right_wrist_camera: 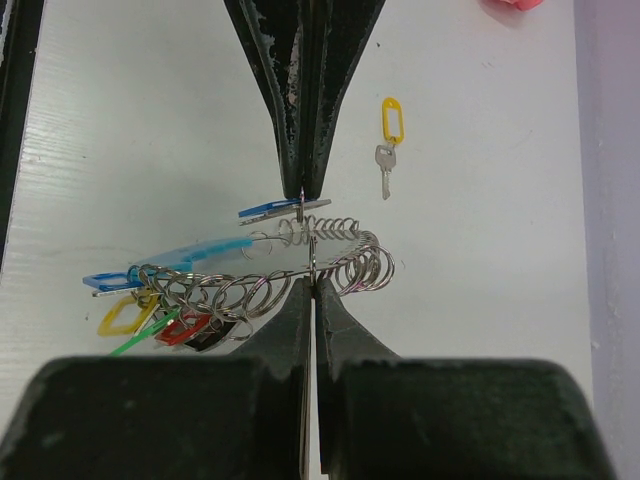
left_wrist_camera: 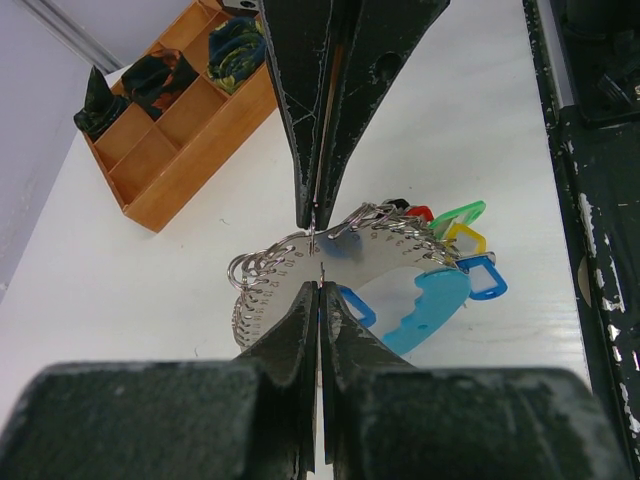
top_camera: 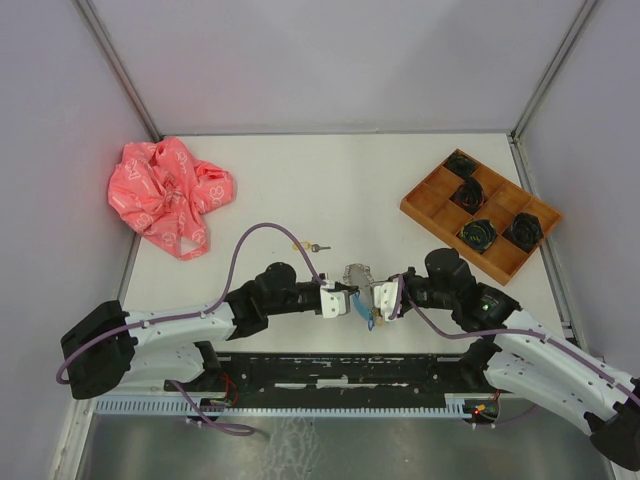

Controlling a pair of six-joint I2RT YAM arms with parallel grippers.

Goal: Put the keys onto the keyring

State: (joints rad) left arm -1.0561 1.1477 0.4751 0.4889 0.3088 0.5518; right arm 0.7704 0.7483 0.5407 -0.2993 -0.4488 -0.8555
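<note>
I hold the metal keyring plate (left_wrist_camera: 375,255) nearly level, its rings carrying coloured tags (left_wrist_camera: 468,240). One small key (right_wrist_camera: 384,172) with a yellow tag (right_wrist_camera: 391,118) lies flat, apart from it.

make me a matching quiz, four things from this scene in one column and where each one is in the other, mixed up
Things
1. pink bag
2. wooden tray
3. yellow-tagged key
4. keyring

Places
A. clamped between the left gripper and the right gripper
B. far left part of the table
C. lying loose just beyond the grippers
D. far right part of the table

Pairs: 1-B, 2-D, 3-C, 4-A
</note>
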